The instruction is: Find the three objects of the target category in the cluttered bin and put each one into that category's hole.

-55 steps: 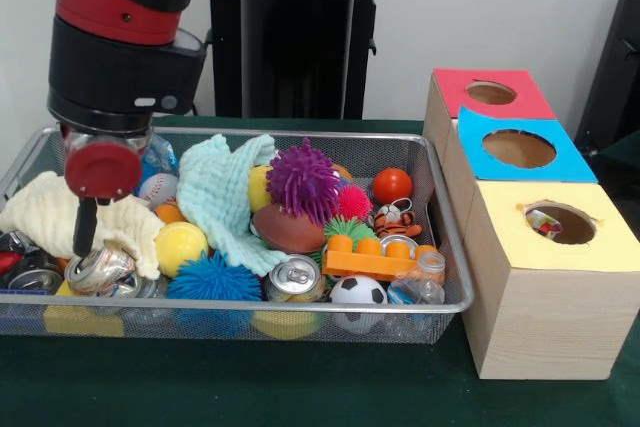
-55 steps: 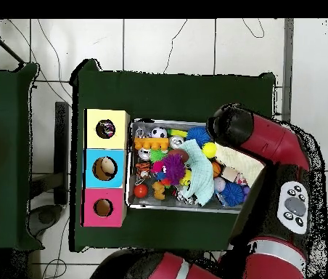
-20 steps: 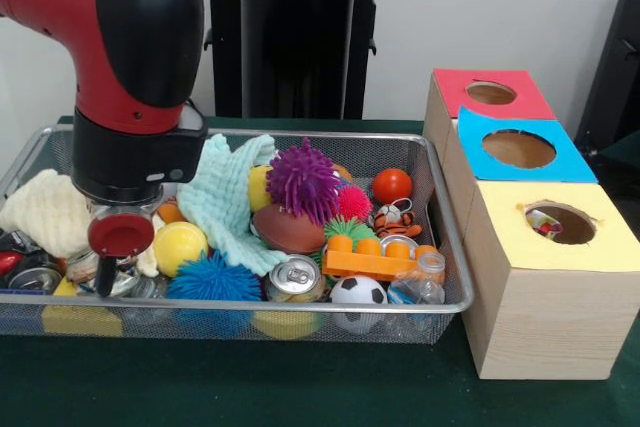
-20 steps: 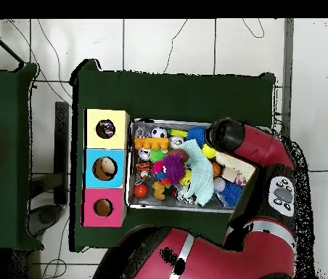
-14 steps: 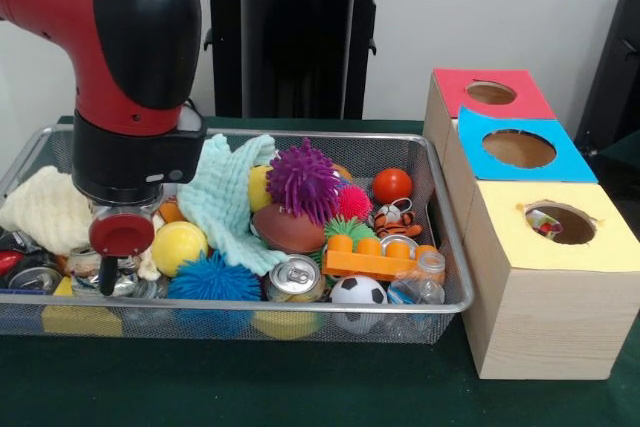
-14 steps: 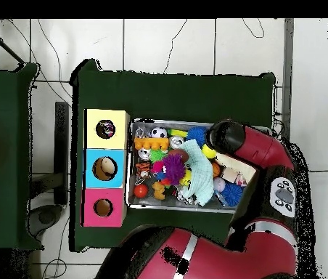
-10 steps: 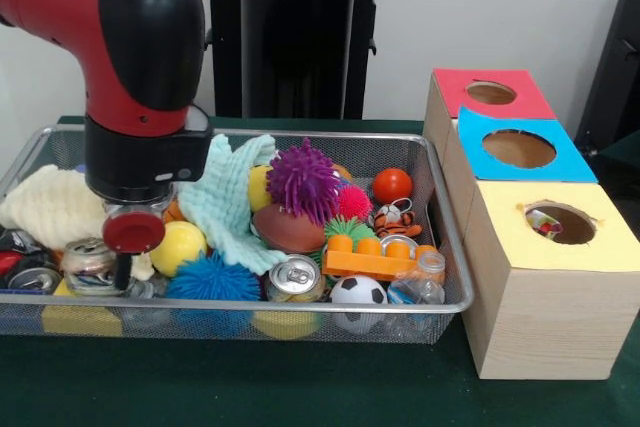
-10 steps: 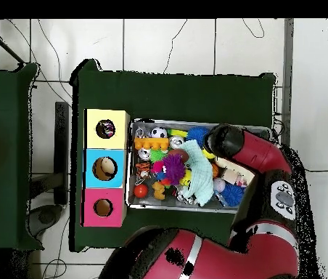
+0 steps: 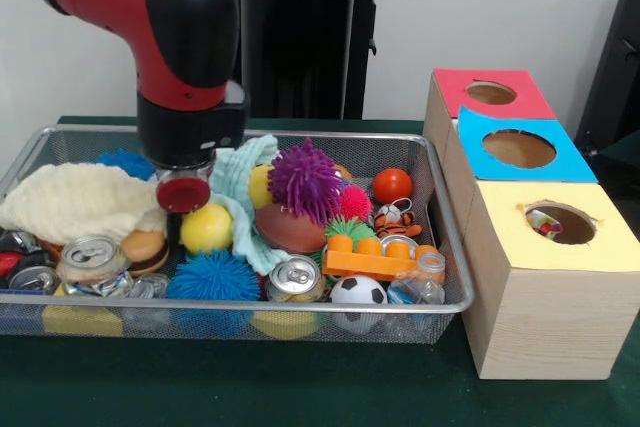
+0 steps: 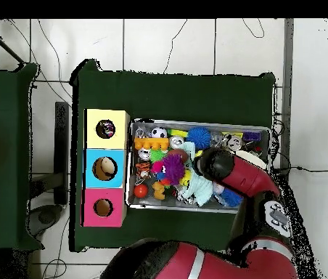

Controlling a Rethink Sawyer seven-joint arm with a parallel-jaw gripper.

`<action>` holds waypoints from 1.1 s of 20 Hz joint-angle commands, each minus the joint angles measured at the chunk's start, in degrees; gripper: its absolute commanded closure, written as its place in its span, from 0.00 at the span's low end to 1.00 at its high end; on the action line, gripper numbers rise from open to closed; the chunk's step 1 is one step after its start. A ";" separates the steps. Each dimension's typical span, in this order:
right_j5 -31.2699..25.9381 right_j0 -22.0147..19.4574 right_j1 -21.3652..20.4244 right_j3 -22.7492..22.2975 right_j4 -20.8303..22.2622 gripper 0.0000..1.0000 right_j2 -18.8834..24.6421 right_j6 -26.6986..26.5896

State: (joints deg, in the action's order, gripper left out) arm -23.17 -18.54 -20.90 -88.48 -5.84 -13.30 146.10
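**Robot arm over a cluttered wire bin**

The end effector hangs low inside the wire bin, just beside a yellow ball and a mint cloth; whether it is spread or closed cannot be told. Two drink cans lie near the bin's front edge. Three boxes stand alongside, topped red, blue and yellow.

We find no text, label, brand, number or sign that can be read in either view; any print on the cans in the bin is too small to make out.
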 commanded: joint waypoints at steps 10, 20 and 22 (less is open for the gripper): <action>1.27 0.22 -9.79 -31.76 -4.37 1.00 5.78 9.02; -4.42 2.26 -0.69 -10.74 -5.11 1.00 3.11 5.33; -5.48 2.27 1.62 -5.47 -4.96 1.00 2.50 4.64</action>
State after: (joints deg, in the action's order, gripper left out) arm -21.34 -16.67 -26.80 -107.91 -8.10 -13.06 146.10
